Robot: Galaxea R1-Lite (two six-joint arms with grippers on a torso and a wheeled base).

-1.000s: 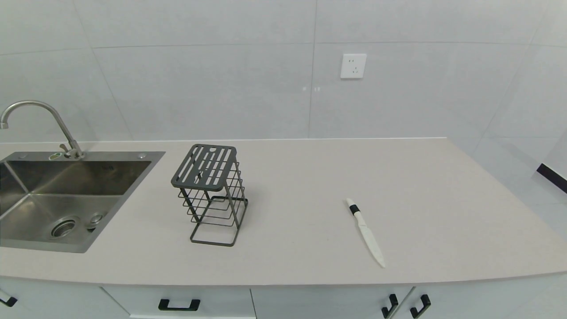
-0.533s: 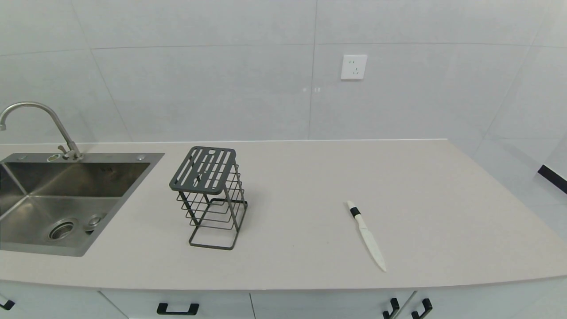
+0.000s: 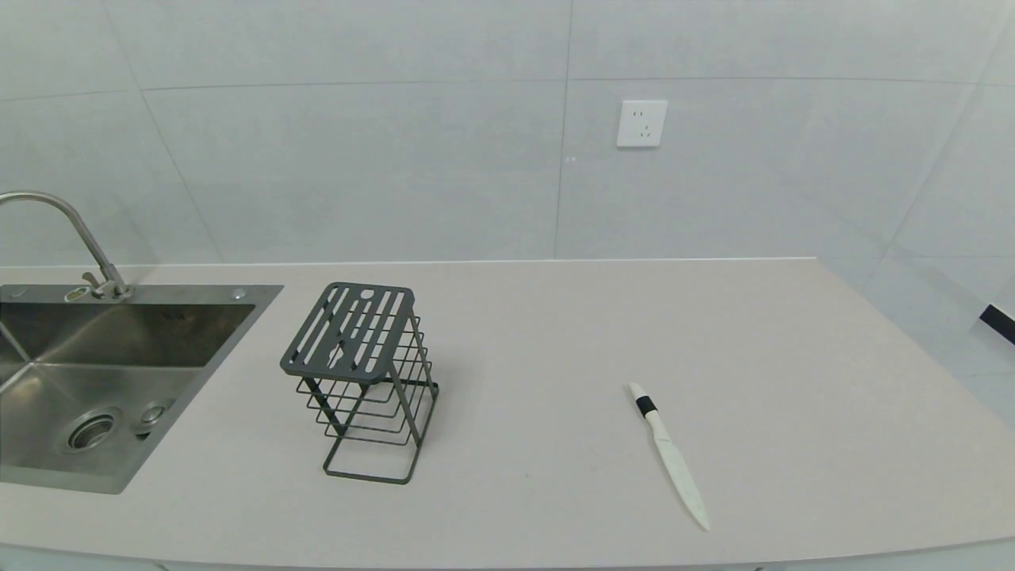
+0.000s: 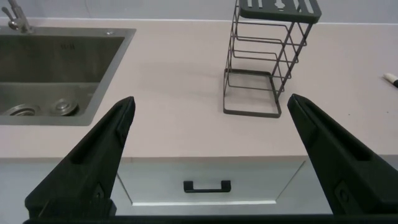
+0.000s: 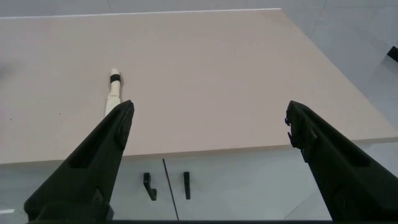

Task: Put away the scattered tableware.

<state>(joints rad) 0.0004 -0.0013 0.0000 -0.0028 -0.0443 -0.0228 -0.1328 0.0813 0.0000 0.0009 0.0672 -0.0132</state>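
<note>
One knife point(image 3: 668, 454), one rack point(image 3: 334, 370) — well apart

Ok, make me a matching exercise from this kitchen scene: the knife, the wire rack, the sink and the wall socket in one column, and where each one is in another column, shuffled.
Column one:
1. knife
2. wire rack
3. sink
4. wall socket

Column two:
A. set into the counter on the robot's left
B. lying flat on the counter, on the robot's right
C. mounted on the tiled wall
D. standing upright between sink and knife

Pairs: 1-B, 2-D, 3-A, 4-C
</note>
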